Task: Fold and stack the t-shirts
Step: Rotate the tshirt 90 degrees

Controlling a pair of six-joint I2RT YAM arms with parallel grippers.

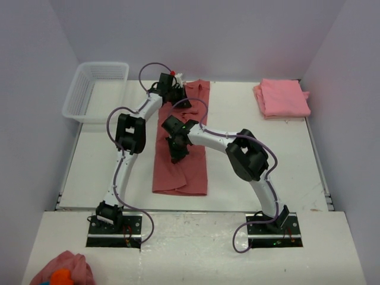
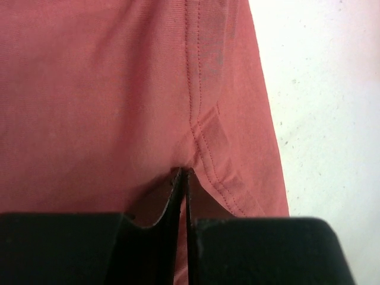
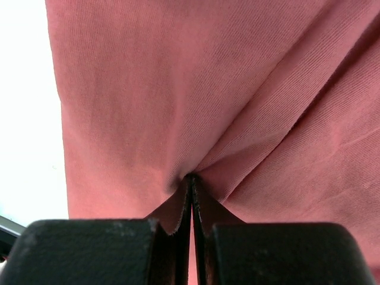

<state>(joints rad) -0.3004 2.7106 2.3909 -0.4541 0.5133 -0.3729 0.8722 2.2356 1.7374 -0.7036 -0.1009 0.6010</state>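
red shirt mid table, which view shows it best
Top external: the red shirt lies as a long strip, nearly all in view. The wrist views show only close fabric, pinched by the left gripper and the right gripper.

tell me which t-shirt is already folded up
The salmon t-shirt at far right, a neat square. The rose-red t-shirt lies as a long strip, pinched by the left gripper and right gripper.

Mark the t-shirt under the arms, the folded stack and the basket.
long t-shirt (image 1: 178, 178), top view, fabric near its near end.
folded stack (image 1: 284, 98), top view, middle of top layer.
basket (image 1: 74, 95), top view, left wall.
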